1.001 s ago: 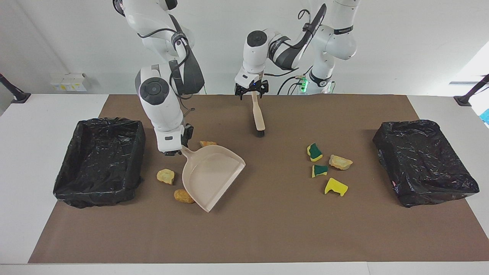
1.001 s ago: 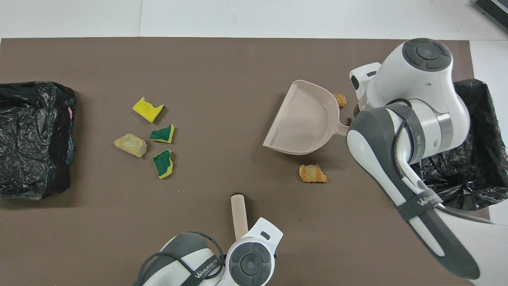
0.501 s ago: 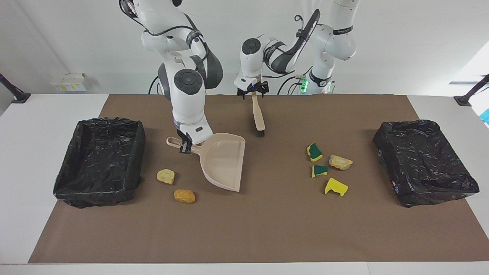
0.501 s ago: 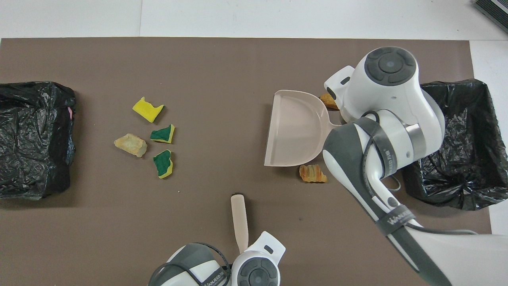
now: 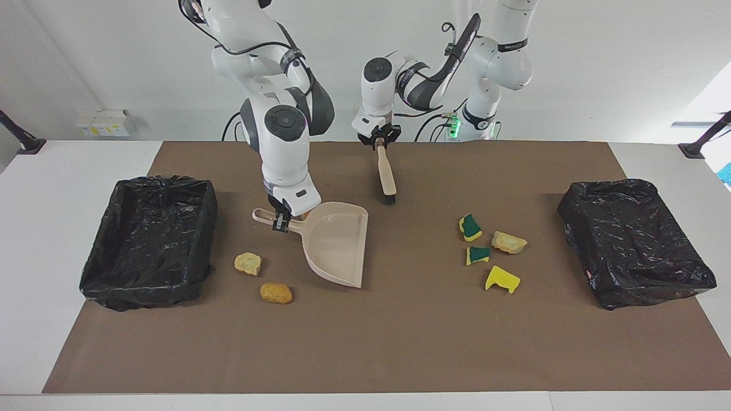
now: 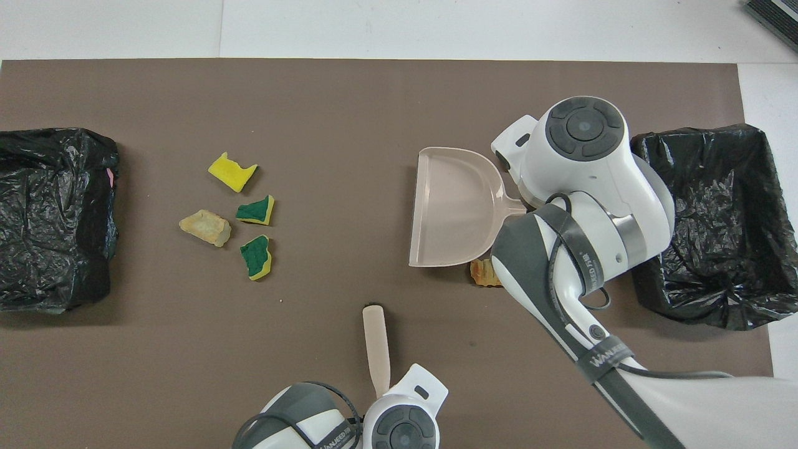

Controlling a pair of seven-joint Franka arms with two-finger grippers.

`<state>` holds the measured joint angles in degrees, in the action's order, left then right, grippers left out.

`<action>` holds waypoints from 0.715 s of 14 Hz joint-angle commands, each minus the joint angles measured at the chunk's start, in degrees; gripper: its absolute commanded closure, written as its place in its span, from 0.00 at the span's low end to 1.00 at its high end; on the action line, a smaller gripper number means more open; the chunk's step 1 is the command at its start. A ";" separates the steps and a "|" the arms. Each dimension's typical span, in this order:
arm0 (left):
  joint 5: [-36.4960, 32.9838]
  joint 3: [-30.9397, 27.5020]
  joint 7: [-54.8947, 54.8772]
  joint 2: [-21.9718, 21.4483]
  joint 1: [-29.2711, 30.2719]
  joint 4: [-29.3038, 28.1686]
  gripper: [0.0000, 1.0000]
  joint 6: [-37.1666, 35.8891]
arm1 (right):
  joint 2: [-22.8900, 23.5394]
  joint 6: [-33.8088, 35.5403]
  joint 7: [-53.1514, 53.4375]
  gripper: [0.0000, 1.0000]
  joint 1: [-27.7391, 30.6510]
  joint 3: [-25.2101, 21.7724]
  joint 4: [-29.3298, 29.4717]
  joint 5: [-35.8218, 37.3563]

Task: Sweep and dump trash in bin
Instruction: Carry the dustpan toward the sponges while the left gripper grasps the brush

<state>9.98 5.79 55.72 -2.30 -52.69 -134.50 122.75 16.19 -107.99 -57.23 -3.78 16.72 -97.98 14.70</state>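
The right gripper [image 5: 279,221] is clamped on the handle of the beige dustpan [image 5: 337,242], which is held up above the brown mat [image 5: 400,342] with its open lip turned toward the left arm's end of the table, presumably so scraps can be pushed straight in. The left gripper [image 5: 377,141] has its fingers shut on the top of the brush [image 5: 386,174], whose handle slants down so the dark bristles rest on the mat, nearer to the robots than the pan; that looks like a ready pose for sweeping. The trash is in 2 groups: 4 pieces, 1 yellow sponge [image 5: 502,279], 2 green sponges [image 5: 471,227] and 1 pale crust [image 5: 509,242], sit together toward the left arm's end, near the black-lined bin [image 5: 634,242] there. 2 orange chunks [image 5: 247,263] lie between the pan and the other lined bin [image 5: 148,240], farther from the robots than the pan's handle, and a 3rd chunk [image 6: 480,272] peeks out just beside the pan's corner in the overhead view. Nothing is in the pan yet, so I would judge the sweeping has not started; the pan's lip faces the cluster of 4.
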 commanded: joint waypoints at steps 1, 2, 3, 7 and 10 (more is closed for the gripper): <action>0.91 -0.17 -0.96 -2.88 4.67 -0.33 1.00 -4.86 | -1.96 -1.26 -0.08 1.00 0.88 0.50 -2.13 0.50; 1.00 -0.25 -1.05 -3.05 6.70 1.68 1.00 -9.32 | -1.96 -1.26 -0.07 1.00 0.88 0.50 -2.22 0.50; 0.92 -0.60 -1.66 -3.14 8.02 4.13 1.00 -14.76 | -1.96 -1.34 0.01 1.00 0.88 0.50 -2.30 0.50; 0.83 -0.78 -11.39 -5.86 20.31 10.04 1.00 -24.73 | -2.31 -4.32 3.08 1.00 -1.66 1.29 -6.34 0.24; -2.32 -0.87 -26.03 -5.79 32.43 12.41 1.00 -29.31 | -1.61 -6.96 6.52 1.00 -4.83 1.30 -7.66 0.24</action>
<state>9.42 4.33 38.06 -8.22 -27.05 -123.58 96.48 16.07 -112.65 -52.71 -7.67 17.56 -103.15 14.69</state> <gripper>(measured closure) 0.744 0.692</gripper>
